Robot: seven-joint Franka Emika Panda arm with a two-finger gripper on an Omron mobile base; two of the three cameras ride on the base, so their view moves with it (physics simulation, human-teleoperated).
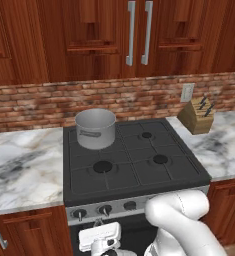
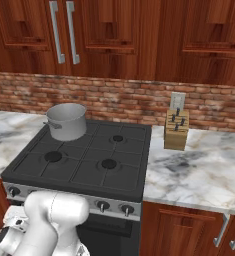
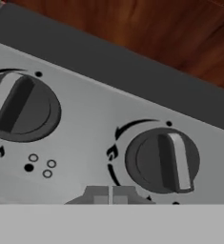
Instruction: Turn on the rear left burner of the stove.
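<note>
The dark grey stove (image 1: 139, 172) (image 2: 84, 175) has black grates and a silver front strip with round knobs (image 1: 105, 210). A steel pot (image 1: 95, 128) (image 2: 66, 121) stands on the rear left burner and hides it. My gripper (image 1: 97, 222) hangs just in front of the strip, below the gap between the two leftmost knobs. In the hand view these two knobs are very close, the left knob (image 3: 20, 107) and the right knob (image 3: 162, 161), each with a light bar. My gripper (image 3: 109, 195) points at the strip between them, nearer the right one, its tips together and holding nothing.
A wooden knife block (image 1: 198, 116) (image 2: 177, 130) stands on the marble counter (image 1: 224, 145) right of the stove, under a wall outlet (image 1: 187, 92). More marble counter (image 1: 24, 165) lies to the left. Red-brown cabinets hang above and sit below.
</note>
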